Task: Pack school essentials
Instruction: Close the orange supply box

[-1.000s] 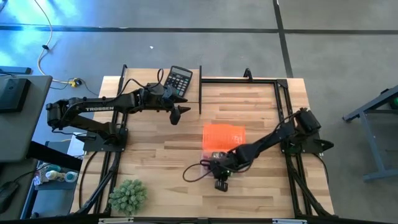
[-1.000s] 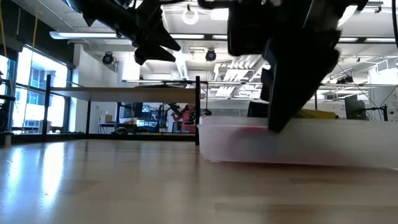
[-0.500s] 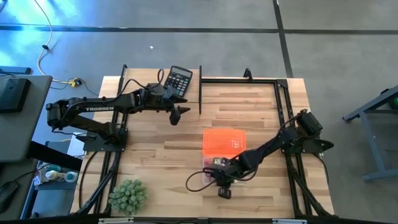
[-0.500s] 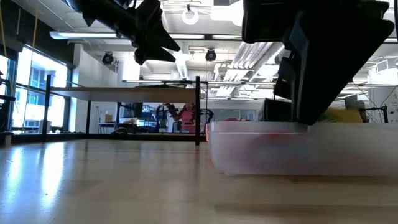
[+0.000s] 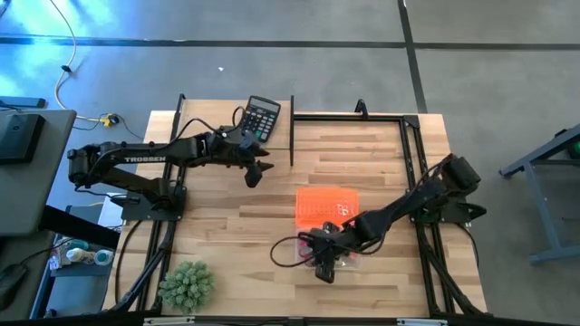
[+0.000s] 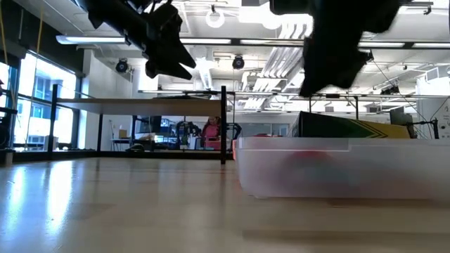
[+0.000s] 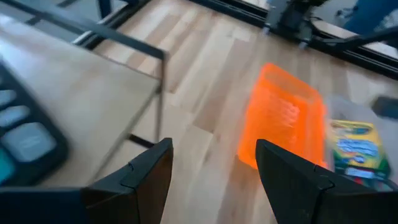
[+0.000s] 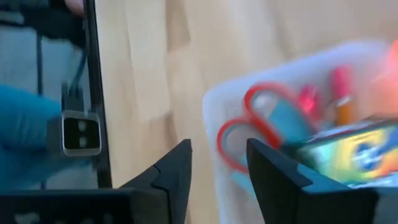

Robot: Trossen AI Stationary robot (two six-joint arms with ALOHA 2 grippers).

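Note:
A clear plastic box (image 8: 292, 124) sits on the table with red-handled scissors (image 8: 249, 124), a pink pen (image 8: 339, 81) and a green-yellow crayon pack (image 8: 348, 155) inside. An orange ribbed plastic piece (image 5: 326, 206) adjoins its far side. My right gripper (image 8: 217, 155) hovers open above the box's near end (image 5: 323, 269), nothing between its fingers. My left gripper (image 5: 255, 172) hangs open and empty in the air near the black calculator (image 5: 262, 116).
A spiky green plant (image 5: 187, 284) stands at the near left corner. A thin black metal frame (image 5: 292, 136) rises along the table's far and right sides. The calculator lies at the far edge. Bare wood shows between the box and the left arm.
My right gripper has opened and risen out of the clear box, and now hangs above it. Before that, the box and the orange piece shifted slightly toward the table's near edge. The left arm has barely moved.

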